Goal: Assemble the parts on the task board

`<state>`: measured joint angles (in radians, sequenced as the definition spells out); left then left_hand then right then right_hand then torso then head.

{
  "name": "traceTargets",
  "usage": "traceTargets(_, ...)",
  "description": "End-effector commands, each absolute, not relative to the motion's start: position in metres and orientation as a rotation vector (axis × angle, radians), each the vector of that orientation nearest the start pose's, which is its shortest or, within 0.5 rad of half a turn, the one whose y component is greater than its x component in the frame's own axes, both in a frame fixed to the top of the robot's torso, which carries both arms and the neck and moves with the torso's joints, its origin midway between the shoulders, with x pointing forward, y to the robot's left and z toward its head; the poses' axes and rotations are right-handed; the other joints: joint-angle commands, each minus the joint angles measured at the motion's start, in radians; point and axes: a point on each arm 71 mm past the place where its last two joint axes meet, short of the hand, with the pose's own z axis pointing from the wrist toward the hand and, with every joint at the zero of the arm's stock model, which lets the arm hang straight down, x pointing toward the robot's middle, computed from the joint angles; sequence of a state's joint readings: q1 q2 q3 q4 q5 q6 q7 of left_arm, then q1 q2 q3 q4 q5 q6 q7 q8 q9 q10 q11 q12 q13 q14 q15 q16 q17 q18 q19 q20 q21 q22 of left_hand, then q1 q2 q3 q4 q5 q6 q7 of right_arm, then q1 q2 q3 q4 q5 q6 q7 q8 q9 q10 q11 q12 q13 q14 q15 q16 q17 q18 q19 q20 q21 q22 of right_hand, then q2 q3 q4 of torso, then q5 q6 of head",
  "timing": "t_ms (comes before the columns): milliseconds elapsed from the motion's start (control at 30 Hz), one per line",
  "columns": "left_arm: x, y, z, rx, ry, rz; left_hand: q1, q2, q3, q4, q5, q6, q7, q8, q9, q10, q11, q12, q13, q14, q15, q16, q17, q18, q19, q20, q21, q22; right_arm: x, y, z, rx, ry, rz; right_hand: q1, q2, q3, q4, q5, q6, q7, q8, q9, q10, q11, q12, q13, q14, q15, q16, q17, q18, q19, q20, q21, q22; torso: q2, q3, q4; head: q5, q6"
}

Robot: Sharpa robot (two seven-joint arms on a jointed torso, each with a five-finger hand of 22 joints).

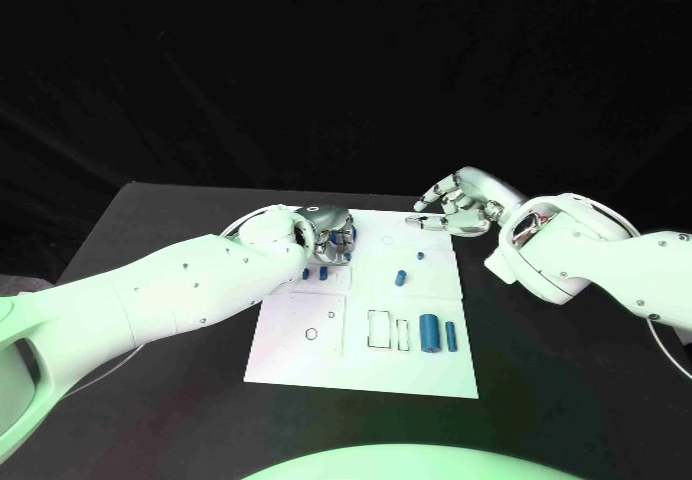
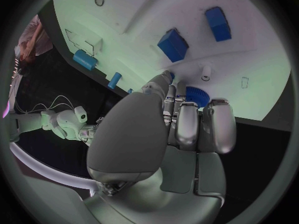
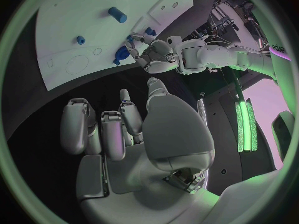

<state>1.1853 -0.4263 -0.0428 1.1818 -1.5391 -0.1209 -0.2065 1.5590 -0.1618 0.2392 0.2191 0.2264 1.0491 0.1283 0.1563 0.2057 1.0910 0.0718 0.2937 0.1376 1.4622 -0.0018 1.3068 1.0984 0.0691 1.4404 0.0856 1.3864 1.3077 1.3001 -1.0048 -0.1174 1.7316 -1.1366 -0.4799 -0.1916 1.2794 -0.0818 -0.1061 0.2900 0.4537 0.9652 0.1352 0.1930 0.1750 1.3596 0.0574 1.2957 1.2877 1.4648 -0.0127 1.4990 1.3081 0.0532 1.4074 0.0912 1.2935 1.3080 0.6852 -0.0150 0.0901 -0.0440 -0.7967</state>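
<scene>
While the left hand (image 1: 326, 229) pinches a round, ridged blue part (image 2: 197, 94) over the flat white task board (image 1: 296, 350), the shiny right hand (image 1: 459, 205) hangs open.

The board (image 1: 296, 350) looked smooth, matt white, and the table (image 1: 159, 220) under it matt black. Both hands (image 1: 326, 232) (image 1: 459, 205) shone like polished metal; the blue parts (image 1: 430, 330) on the board looked like plain plastic.

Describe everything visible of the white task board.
The task board is a flat white rectangular plate lying on the black table. Outlined slots and circles mark its surface. Small blue parts lie scattered on it. The left hand hovers over its far left area; the right hand over its far right corner.
</scene>
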Motion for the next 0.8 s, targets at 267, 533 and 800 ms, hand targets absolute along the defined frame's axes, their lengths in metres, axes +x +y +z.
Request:
traceTargets(267,0.5247,0.0755,-0.2252,0.317,1.879,-0.561,0.01,0.005,0.025,-0.005,0.006,0.023,-0.002,-0.01,-0.004,0.027,-0.004,-0.016,-0.006,0.012,-0.007,0.007,-0.002,-0.016,0.008,-0.001,0.013,0.081,0.4551,-0.2288,-0.1501,0.215,1.635,0.732,-0.002,0.005,-0.007,-0.002,0.003,-0.001,-0.002,0.004,-0.001,0.001,-0.006,0.001,0.001,0.072,-0.007,-0.004,0.121,0.016,0.0,-0.002,-0.002,0.065,-0.001,-0.0004,0.0003,-0.002,-0.003)
traceTargets(533,0.5241,0.0746,-0.2268,0.325,1.899,-0.569,0.019,0.015,0.06,-0.026,0.006,0.056,-0.008,-0.01,-0.007,0.066,-0.012,-0.034,-0.008,0.013,-0.014,0.013,-0.001,-0.018,0.011,-0.007,0.019,0.089,0.4552,-0.2287,-0.1503,0.215,1.637,0.732,-0.002,0.005,-0.007,-0.002,0.003,-0.001,-0.002,0.004,-0.001,0.001,-0.006,0.001,0.001,0.072,-0.007,-0.004,0.121,0.016,0.0,-0.002,-0.002,0.065,-0.001,-0.0006,0.0013,-0.003,-0.006)
traceTargets(800,0.5235,0.0736,-0.2272,0.321,1.903,-0.588,0.011,0.019,0.073,-0.033,0.005,0.069,-0.01,-0.013,-0.008,0.082,-0.016,-0.046,-0.009,0.012,-0.017,0.014,-0.003,-0.018,0.012,-0.01,0.022,0.092,0.4553,-0.2285,-0.1503,0.214,1.637,0.732,-0.001,0.006,-0.007,-0.002,0.004,-0.001,-0.003,0.005,-0.001,0.003,-0.006,0.002,0.002,0.072,-0.007,-0.004,0.122,0.015,0.001,-0.002,-0.001,0.066,-0.001,-0.0006,0.0009,-0.002,-0.005)
